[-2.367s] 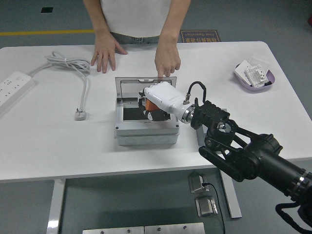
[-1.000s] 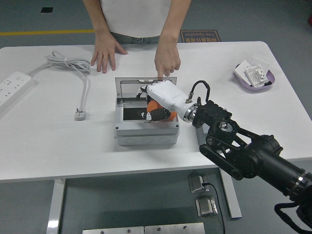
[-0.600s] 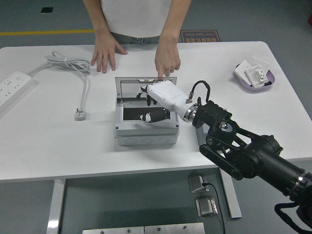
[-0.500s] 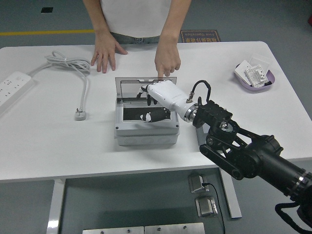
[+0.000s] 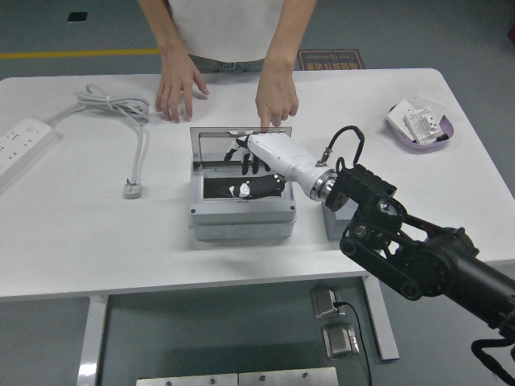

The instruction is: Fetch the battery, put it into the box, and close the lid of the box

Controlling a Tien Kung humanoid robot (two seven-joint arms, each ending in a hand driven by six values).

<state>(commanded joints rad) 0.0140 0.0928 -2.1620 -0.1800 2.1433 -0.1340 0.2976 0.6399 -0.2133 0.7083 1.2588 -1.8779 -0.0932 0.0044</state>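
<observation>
Head view: at frame centre, the white right robot hand (image 5: 256, 154) hangs with fingers spread, holding nothing, above the open grey plastic box (image 5: 241, 211). The battery is apparently inside, not clearly visible. Next, I judge: swing down the upright clear lid (image 5: 217, 145).

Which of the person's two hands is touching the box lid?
The hand on the picture's right: its fingertips rest on the top edge of the raised lid, above the robot's right hand. The other hand lies flat on the table, clear of the box.
</observation>
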